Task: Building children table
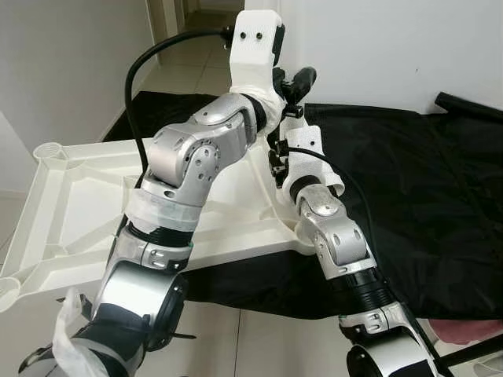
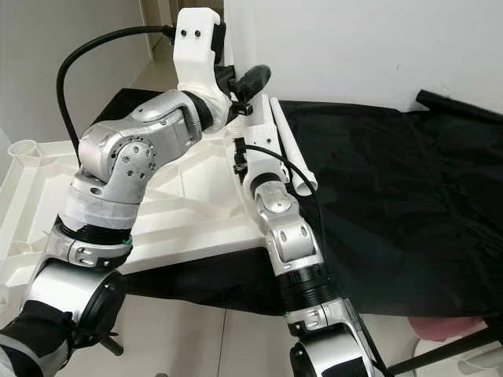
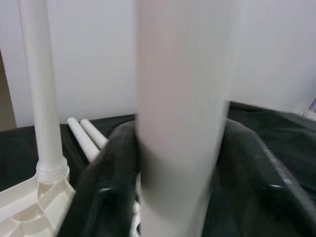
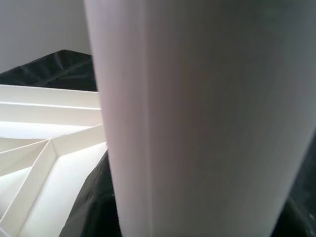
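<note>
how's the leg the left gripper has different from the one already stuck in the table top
The held leg sits between the left gripper's black fingers; the fitted leg stands with nothing gripping it.
In the left wrist view the held leg is upright in the gripper; the fitted leg stands upright, its foot seated in a corner socket of the table top.
Both are plain white tubes.

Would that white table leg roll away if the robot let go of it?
Probably. The white table leg is a smooth round tube, so it would likely roll, though the black cloth may slow it. It looks stiff, hollow at its end, and probably light.
</note>
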You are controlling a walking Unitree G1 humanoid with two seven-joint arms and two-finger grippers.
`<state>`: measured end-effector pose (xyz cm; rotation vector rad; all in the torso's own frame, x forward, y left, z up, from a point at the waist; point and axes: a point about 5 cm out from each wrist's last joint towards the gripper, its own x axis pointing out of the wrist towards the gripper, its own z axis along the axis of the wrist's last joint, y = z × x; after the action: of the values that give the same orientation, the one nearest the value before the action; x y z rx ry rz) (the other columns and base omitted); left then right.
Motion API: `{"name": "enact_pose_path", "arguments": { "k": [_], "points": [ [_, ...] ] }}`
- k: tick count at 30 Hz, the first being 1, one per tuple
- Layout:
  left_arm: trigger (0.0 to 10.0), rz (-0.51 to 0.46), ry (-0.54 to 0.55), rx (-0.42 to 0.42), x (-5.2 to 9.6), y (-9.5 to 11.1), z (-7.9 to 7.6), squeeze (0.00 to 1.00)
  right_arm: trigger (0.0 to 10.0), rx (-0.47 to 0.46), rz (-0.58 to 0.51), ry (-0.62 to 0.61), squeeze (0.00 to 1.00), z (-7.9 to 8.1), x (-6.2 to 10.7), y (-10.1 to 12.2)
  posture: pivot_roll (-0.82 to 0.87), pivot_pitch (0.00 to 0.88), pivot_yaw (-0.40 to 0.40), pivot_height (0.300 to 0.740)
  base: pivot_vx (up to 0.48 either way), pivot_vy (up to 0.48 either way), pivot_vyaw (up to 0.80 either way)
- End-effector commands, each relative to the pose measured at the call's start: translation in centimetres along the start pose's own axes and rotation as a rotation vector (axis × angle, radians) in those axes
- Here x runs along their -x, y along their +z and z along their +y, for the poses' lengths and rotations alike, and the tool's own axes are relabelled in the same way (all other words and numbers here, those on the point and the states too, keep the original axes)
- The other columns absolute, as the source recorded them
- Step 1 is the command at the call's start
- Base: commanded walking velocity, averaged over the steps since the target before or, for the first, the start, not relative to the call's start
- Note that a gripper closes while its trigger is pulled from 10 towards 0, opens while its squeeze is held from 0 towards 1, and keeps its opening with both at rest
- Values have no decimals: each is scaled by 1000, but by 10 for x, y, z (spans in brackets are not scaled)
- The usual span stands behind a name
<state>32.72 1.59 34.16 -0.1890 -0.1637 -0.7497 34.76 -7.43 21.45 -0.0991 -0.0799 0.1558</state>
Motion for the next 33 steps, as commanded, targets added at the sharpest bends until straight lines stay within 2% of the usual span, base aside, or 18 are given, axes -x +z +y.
{"name": "enact_pose_path", "arguments": {
  "k": [1, 8, 9, 12, 13, 15, 17, 18, 20, 27, 29, 33],
  "points": [
    [10000, -27, -88, -13, -1, 7, -8, 1000, 10000, -13, 5, -6, 0, 0, -2, 0, 21, 0, 14, 740, 0, 0, 0],
    [10000, -52, -102, -52, 1, 10, -10, 1000, 10000, -45, 8, -26, 0, -3, -3, 0, 22, 0, 18, 740, 0, 0, 0],
    [10000, -62, -98, -64, 2, 10, -10, 4, 10000, -54, 5, -35, 0, -4, -3, 0, 22, 0, 20, 740, 0, 0, 0],
    [10000, -100, -102, -92, 6, 11, -8, 0, 10000, -71, -5, -54, 0, -7, -3, 1, 21, 0, 21, 740, 0, 0, 0],
    [10000, -120, -121, -68, 12, 11, -7, 0, 10000, -83, -13, -78, 0, -11, -3, 1, 18, 0, 24, 740, 0, 0, 0],
    [10000, -120, -121, -68, 12, 11, -7, 0, 10000, -83, -13, -78, 0, -11, -3, 1, 18, 0, 24, 740, 0, 0, 0],
    [10000, -155, -126, -11, 18, 13, -4, 0, 10000, -96, -18, -108, 0, -17, -3, 1, 18, 0, 25, 740, 0, 0, 0],
    [10000, -155, -126, -11, 18, 13, -4, 0, 10000, -96, -18, -108, 0, -17, -3, 1, 18, 0, 25, 740, 0, 0, 0],
    [10000, -227, -72, -2, 28, 12, 5, 0, 10000, -113, -28, -157, 0, -28, -1, 0, 16, 1, 27, 740, 0, 0, 0],
    [10000, -207, -37, 28, 36, -4, 10, 0, 10000, -122, -47, -179, 0, -37, 3, -1, 12, 6, 26, 740, 0, 0, 0],
    [10000, -198, 3, 30, 41, -13, 13, 0, 10000, -142, -69, -190, 0, -44, 7, -2, 14, 10, 20, 740, 0, 0, 0],
    [10000, -195, 13, 35, 42, -16, 14, 0, 10000, -146, -76, -192, 0, -45, 8, -2, 14, 10, 20, 740, 0, 0, 0]
  ]
}}
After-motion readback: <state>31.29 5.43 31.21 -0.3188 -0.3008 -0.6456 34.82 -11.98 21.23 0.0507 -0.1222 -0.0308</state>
